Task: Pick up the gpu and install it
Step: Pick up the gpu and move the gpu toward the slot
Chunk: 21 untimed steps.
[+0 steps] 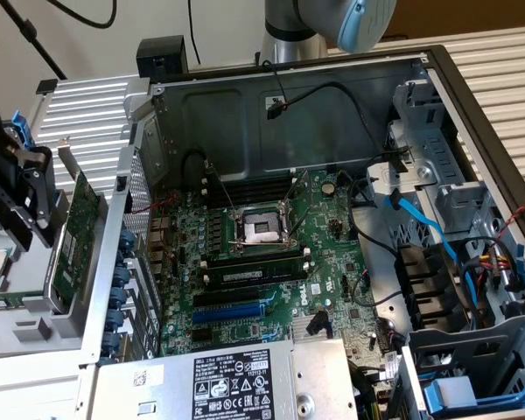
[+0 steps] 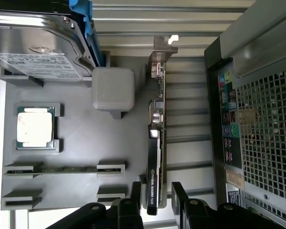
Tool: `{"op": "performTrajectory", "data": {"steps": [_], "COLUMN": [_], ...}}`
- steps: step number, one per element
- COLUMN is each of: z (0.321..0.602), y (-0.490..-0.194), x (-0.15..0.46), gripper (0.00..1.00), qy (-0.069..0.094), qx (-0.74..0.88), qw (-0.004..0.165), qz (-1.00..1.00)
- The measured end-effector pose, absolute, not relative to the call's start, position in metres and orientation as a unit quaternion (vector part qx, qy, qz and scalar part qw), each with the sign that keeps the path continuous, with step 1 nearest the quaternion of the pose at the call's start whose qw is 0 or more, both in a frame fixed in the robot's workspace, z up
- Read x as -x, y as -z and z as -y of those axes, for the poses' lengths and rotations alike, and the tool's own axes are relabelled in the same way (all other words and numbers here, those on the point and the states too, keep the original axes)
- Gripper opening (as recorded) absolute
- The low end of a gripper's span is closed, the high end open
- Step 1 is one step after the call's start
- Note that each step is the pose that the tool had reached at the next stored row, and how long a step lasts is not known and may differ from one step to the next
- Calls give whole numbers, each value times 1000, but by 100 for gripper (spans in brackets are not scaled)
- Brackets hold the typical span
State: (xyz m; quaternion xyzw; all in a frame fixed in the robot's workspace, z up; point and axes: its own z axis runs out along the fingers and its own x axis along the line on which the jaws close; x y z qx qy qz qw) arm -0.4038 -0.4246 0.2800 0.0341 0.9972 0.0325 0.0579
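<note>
Pickup, we are judging, is the step in hand: the gripper [image 2: 156,188] is hovering with jaws wide, straddling the gpu [image 2: 156,138], which is standing on edge along the tray [image 2: 76,143] side nearest the computer case [image 2: 257,119]. Gripping calls for squeezing its flat faces squarely. We are seeing a ribbed metal bench [image 2: 133,28] underneath.

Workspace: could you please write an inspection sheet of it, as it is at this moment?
Surface: grey parts tray beside the open computer case.
Job's things: gpu standing on edge in the tray, not yet installed.
Clutter: hard drive, processor chip, memory stick in the tray.
Grippers: gripper open, straddling the gpu's end.
Cables: blue cable inside the case.
Surroundings: ribbed metal surface.
</note>
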Motion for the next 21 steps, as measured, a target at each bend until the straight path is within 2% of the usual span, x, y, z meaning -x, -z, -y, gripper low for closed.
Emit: {"op": "performTrajectory", "data": {"steps": [5,7,8,9,21], "z": [425,425,425,425,418], "y": [-272,-269,-268,-267,-250], "x": [405,405,405,406,405], "gripper": [39,47,47,53,53], "qy": [-33,-33,-33,-33,-34], "qx": [-34,-34,-34,-34,-35], "qw": [61,63,64,64,68], "qz": [-997,-997,-997,-997,-996]}}
